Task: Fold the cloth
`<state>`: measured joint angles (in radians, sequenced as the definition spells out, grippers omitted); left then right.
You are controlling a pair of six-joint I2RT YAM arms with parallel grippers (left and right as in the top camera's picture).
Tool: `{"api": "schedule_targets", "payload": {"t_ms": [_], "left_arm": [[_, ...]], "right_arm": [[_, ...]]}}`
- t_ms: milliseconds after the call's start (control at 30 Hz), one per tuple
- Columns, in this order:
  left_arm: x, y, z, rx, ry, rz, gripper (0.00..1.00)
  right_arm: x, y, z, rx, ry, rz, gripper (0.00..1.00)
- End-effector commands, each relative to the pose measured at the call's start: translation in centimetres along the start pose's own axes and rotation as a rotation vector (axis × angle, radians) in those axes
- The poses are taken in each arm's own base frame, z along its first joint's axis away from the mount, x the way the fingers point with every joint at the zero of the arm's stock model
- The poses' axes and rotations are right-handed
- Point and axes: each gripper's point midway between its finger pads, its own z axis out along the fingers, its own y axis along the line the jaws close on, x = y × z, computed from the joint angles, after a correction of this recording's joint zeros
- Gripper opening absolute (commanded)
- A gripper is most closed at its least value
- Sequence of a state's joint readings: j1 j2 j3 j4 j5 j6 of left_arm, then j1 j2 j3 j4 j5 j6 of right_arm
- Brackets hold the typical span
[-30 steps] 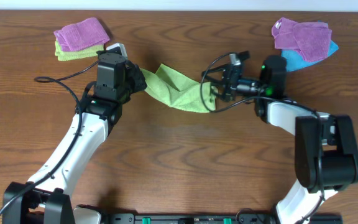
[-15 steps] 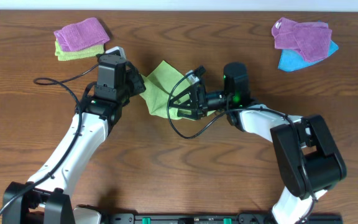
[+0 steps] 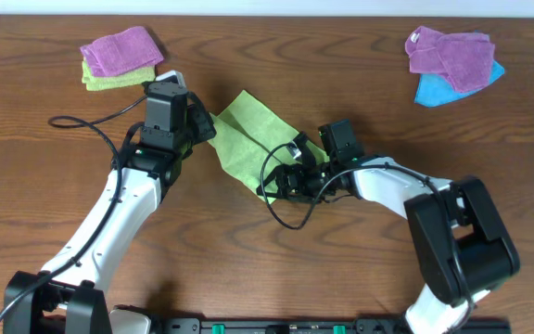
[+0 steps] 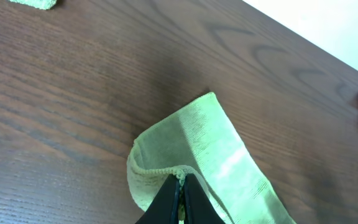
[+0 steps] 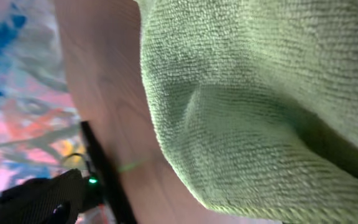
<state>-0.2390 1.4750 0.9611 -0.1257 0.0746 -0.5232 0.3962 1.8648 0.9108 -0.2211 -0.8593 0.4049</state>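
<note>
cloth (image 3: pixel 248 139) looks soft, light, floppy — grip corners; left jaws clenched on its hem, right jaws — wide open, empty

The cloth (image 3: pixel 248 139) is bright lime green with a fine ribbed weave, on a dark brown surface (image 3: pixel 248 250) streaked with wood grain. One purple cloth (image 3: pixel 120 48) tops a duller yellow-green cloth (image 3: pixel 109 80); a second purple cloth (image 3: pixel 448 51) tops a blue cloth (image 3: pixel 434 91).
</note>
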Motion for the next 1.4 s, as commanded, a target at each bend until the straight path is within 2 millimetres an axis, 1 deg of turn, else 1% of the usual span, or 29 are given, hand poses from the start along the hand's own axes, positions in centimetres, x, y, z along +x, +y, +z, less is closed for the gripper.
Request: {"api": "schedule_targets", "payload": {"t_ms": [0,67,133,333,433,500,567,600,633,667,700,767,800,867,900,1033,1100,1233,1367], "left_arm": [[-1.5,-0.4,-0.7,0.003,-0.041,0.004,0.06],[-1.5,-0.3,-0.7,-0.002,-0.041,0.004,0.06],[-1.4,-0.2,-0.7,-0.006,-0.038,0.004,0.06],[-1.1,0.0,-0.7,-0.015,-0.025,0.004,0.06],[-1.1,0.0,-0.7,-0.014,-0.025,0.004,0.05],[-1.1,0.0,-0.7,-0.014,-0.025,0.004,0.06],[-1.0,-0.1,-0.7,-0.011,-0.023,0.004,0.06],[-1.0,-0.1,-0.7,-0.008,-0.021,0.004,0.06],[-1.0,-0.1,-0.7,-0.008,-0.021,0.004,0.06],[-1.0,-0.1,-0.7,-0.008,-0.021,0.004,0.06],[-1.0,-0.1,-0.7,-0.008,-0.021,0.004,0.06],[-1.0,-0.1,-0.7,-0.008,-0.021,0.004,0.06],[-1.0,-0.1,-0.7,-0.008,-0.021,0.004,0.06],[-0.9,-0.2,-0.7,-0.001,-0.017,0.004,0.06],[-0.8,-0.3,-0.7,0.005,-0.012,0.004,0.06],[-0.7,-0.3,-0.7,0.005,-0.008,0.004,0.06],[-0.7,-0.3,-0.7,0.005,-0.007,0.004,0.06],[-0.6,-0.3,-0.7,0.003,-0.004,0.004,0.06],[-0.6,-0.3,-0.7,0.002,-0.003,0.004,0.06]], "right_arm": [[-0.6,-3.2,-0.9,0.241,-0.061,-0.109,0.99],[-0.9,-3.5,-2.4,0.326,-0.091,-0.147,0.99],[-1.3,-3.3,-3.7,0.384,-0.123,-0.184,0.99],[-1.3,-1.2,-7.2,0.459,-0.183,-0.238,0.99],[-2.7,-0.3,-9.2,0.511,-0.269,-0.274,0.99],[-3.5,0.5,-10.1,0.534,-0.298,-0.341,0.99],[-3.6,0.3,-10.0,0.545,-0.295,-0.351,0.99],[-3.7,0.0,-9.8,0.548,-0.288,-0.346,0.96],[-3.7,-0.3,-9.6,0.55,-0.282,-0.342,0.7],[-3.8,-0.6,-9.4,0.551,-0.279,-0.34,0.5],[-3.9,-0.7,-9.2,0.55,-0.279,-0.339,0.32],[-4.3,-0.8,-9.1,0.55,-0.288,-0.341,0.05],[-4.5,-0.9,-9.1,0.557,-0.295,-0.343,0.02],[-5.0,-1.5,-9.3,0.592,-0.312,-0.342,0.01],[-5.2,-2.2,-9.2,0.617,-0.311,-0.336,0.01],[-4.7,-5.0,-7.7,0.663,-0.247,-0.295,0.01],[-4.8,-6.1,-7.3,0.687,-0.237,-0.285,0.01],[-5.6,-7.0,-7.5,0.732,-0.261,-0.287,0.01],[-5.8,-7.4,-7.9,0.769,-0.267,-0.298,0.01]]}}
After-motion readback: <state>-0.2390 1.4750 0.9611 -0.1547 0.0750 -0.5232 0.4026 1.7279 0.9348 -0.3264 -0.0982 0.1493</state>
